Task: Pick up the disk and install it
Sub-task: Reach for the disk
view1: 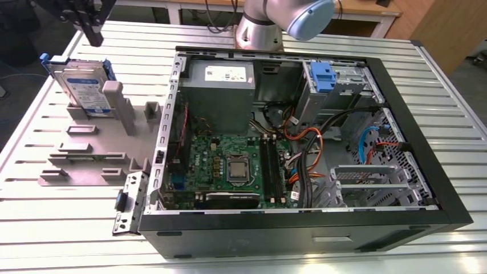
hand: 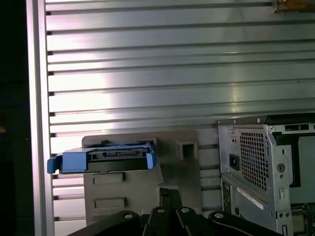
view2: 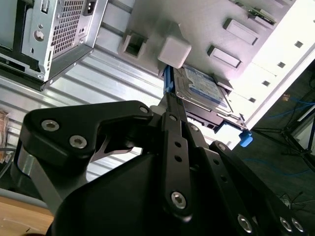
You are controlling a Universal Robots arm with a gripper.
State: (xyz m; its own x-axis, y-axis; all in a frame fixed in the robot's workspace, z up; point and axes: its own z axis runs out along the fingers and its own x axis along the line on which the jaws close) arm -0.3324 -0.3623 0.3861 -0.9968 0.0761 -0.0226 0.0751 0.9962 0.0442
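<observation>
The disk [view1: 82, 85] is a silver drive with a blue-and-white label and blue rails. It stands tilted on edge in a grey holder plate [view1: 84, 148] at the exterior view's left. My gripper [view1: 93, 39] hangs above and just behind the disk, apart from it, its black fingers shut with nothing between them. In the first wrist view the disk [hand: 106, 157] shows edge-on, beyond the closed fingertips [hand: 170, 194]. The second wrist view has the disk's label [view2: 202, 88] just past the gripper [view2: 167, 101].
An open black computer case [view1: 304, 228] lies on the slatted metal table [view1: 45, 228], to the exterior view's right of the holder. Inside it are a grey power supply [view1: 219, 94], a green motherboard [view1: 228, 165], cables and a blue bracket [view1: 323, 77] in a metal bay. The arm's base [view1: 263, 25] stands behind the case.
</observation>
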